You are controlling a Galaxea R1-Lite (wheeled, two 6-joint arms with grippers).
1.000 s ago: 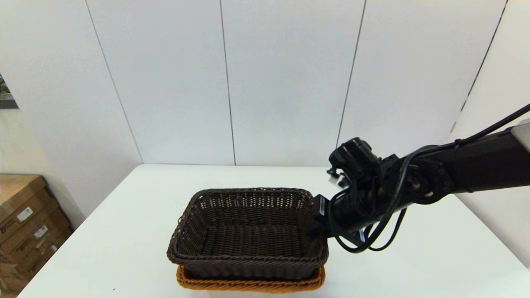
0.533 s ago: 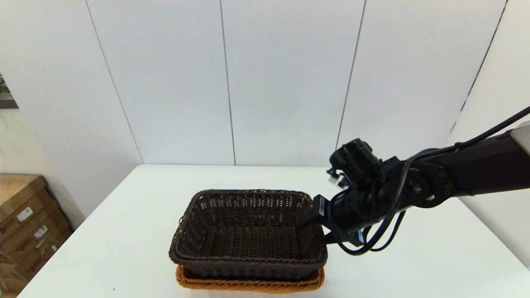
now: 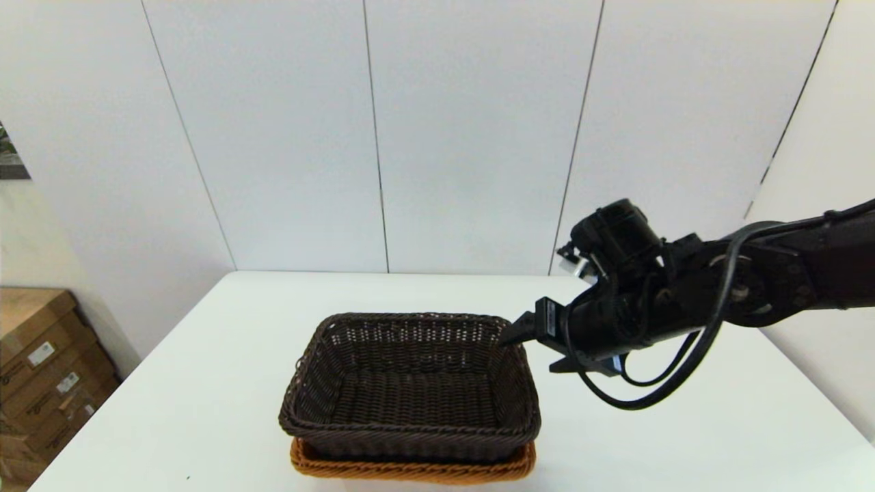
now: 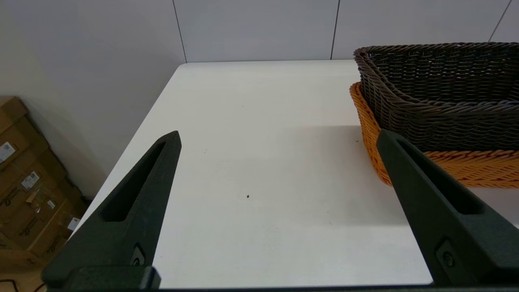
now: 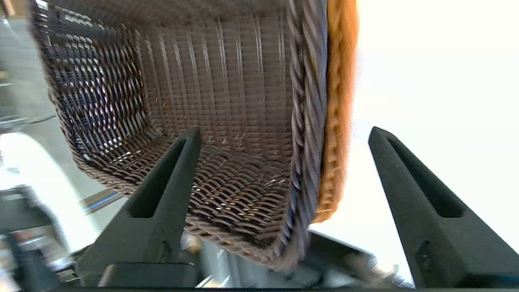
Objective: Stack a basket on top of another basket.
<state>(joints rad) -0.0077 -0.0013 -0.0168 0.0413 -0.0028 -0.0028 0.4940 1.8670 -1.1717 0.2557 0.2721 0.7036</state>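
Pincer of the right arm [image 3: 532,347] hangs just above and beside the right-hand far corner of the stack, its two long black fingers [image 5: 162,194] spread wide and holding nothing; in the right wrist view one finger lies over the inside of the dark basket and the other over bare tabletop, with the braided right wall between them but clear of both. The dark brown rectangular woven wicker basket [image 3: 410,383] lies to the robot's left of that pincer and a little lower, nested upright in the orange-tan rectangular woven wicker basket [image 3: 410,470], whose rim shows only as a thin band beneath it at the near edge. Both baskets run with their long axis across the robot's front, near the front edge of the white tabletop [image 3: 683,424]. By this look the stacking is done, and the remaining move is a retreat up and to the right, away from the wall. The left pincer [image 4: 275,202] is parked well above the table at the left, likewise spread and empty, with the stack to its right.
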